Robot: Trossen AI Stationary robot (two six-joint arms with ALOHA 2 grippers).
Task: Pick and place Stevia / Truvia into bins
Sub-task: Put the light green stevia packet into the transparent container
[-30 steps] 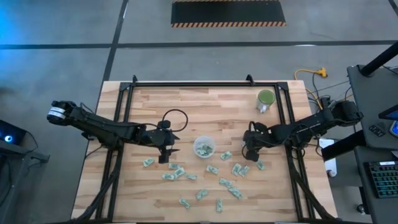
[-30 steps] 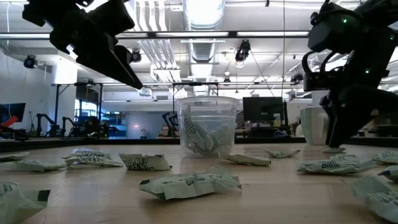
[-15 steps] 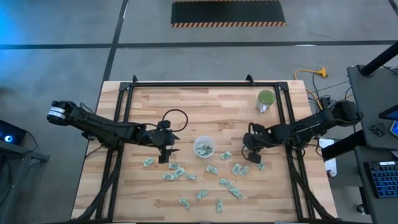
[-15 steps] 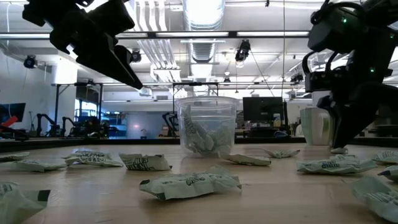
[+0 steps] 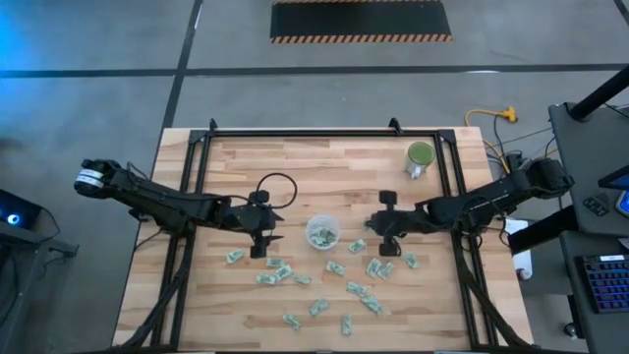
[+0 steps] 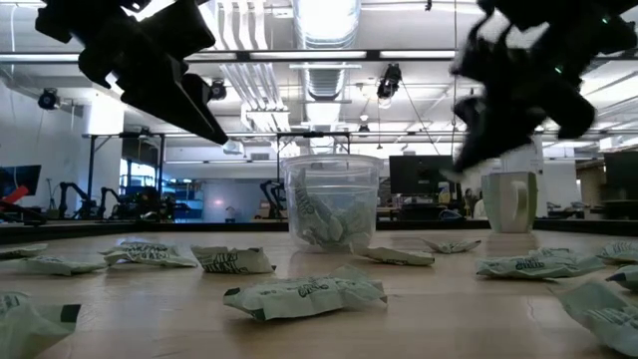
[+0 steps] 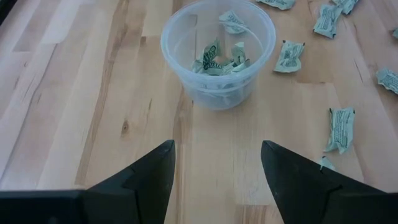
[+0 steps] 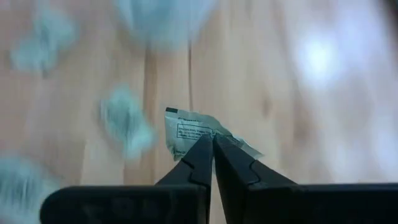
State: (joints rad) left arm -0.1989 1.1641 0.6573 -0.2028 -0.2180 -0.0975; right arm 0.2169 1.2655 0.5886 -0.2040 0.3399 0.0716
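A round clear plastic cup [image 5: 322,232] stands mid-table with several pale green packets inside; it also shows in the left wrist view [image 7: 217,50] and the low view [image 6: 332,199]. Several more packets [image 5: 362,293] lie flat on the wood around it. My left gripper [image 5: 263,243] hangs open and empty left of the cup, above the table. My right gripper [image 5: 378,228] is shut on one packet [image 8: 202,138], lifted above the table to the right of the cup. My right gripper pinches the packet's near edge [image 8: 210,144] between its two fingertips. The packet sticks out past the tips, crumpled, lifted clear of the table.
A green mug with a white handle [image 5: 420,157] stands at the far right. A black cable loop [image 5: 275,187] rises from my left arm near the gripper. A black frame runs along the table's far and side edges.
My right gripper has risen from the table's right part with a packet and gone toward the cup. My left gripper has kept still.
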